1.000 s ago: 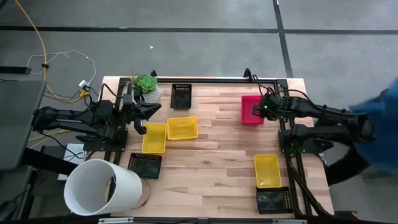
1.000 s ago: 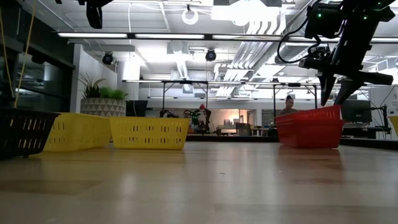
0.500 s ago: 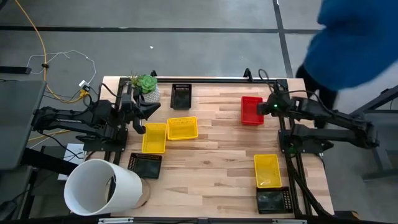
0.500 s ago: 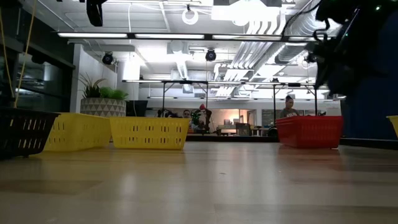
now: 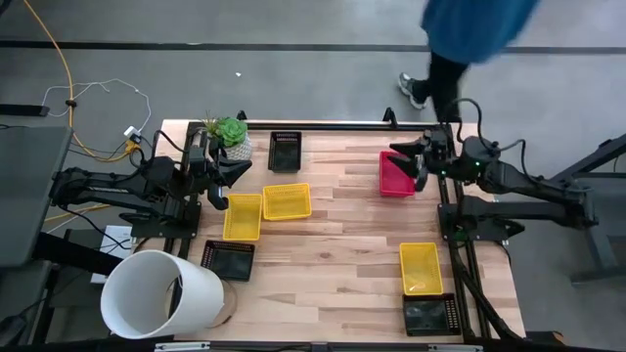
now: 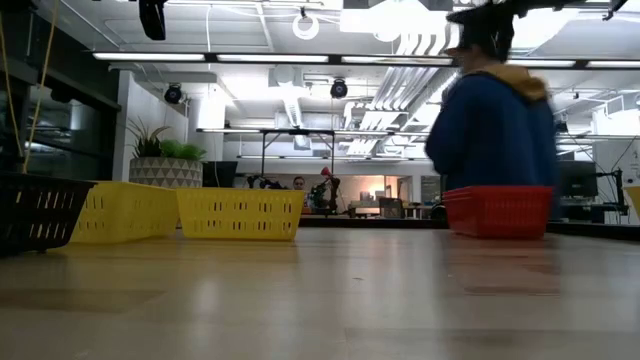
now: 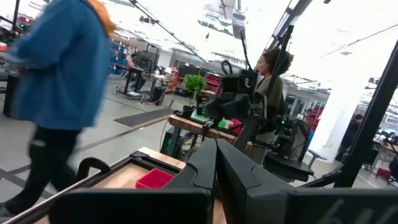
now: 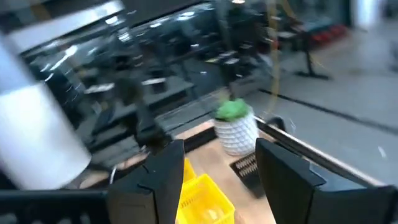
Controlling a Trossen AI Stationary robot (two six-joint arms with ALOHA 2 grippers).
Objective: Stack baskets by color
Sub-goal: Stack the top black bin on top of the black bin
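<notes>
A pink-red basket (image 5: 395,177) rests flat on the table at the far right; it also shows in the low view (image 6: 498,212). My right gripper (image 5: 403,164) hangs open above it, pointing level toward the table's left, touching nothing. Two yellow baskets (image 5: 287,200) (image 5: 243,216) lie side by side left of centre. Black baskets sit at the far edge (image 5: 285,150), at the near left (image 5: 228,259) and at the near right corner (image 5: 430,315). A third yellow basket (image 5: 421,267) lies near right. My left gripper (image 5: 235,176) waits shut at the left, above the table.
A large white cylinder (image 5: 161,293) lies at the near left corner. A potted green plant (image 5: 232,137) stands at the far left. A person in a blue top (image 6: 495,130) walks past behind the far edge. Bare wood shows across the table's middle (image 5: 342,244).
My right gripper has risen from the red basket's rim and tipped from pointing down to pointing level. The basket's tipped-up end has settled flat on the table. A person in blue has walked along behind the table's far right.
</notes>
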